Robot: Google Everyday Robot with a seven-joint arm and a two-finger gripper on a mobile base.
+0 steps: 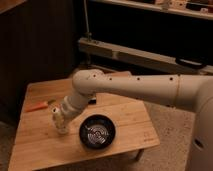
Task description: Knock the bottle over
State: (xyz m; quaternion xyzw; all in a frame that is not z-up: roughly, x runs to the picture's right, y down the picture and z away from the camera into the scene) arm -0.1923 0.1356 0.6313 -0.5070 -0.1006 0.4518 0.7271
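This looks to me like a lab or workshop rather than a home. My white arm (130, 87) reaches over a low, pale plank-topped wooden table (125, 117) that stands on a hard, speckled grey floor (172, 150), seen at the lower right. Behind the table, a long pale metal rail (145, 56) runs across the middle of the frame against a dark background. Along the top right, a light shelf edge (150, 9) carries small items too blurred to name. Dark wooden panelling (35, 45) fills the upper left. My gripper (60, 121) is well above the table's left part, at the lower left of the frame.
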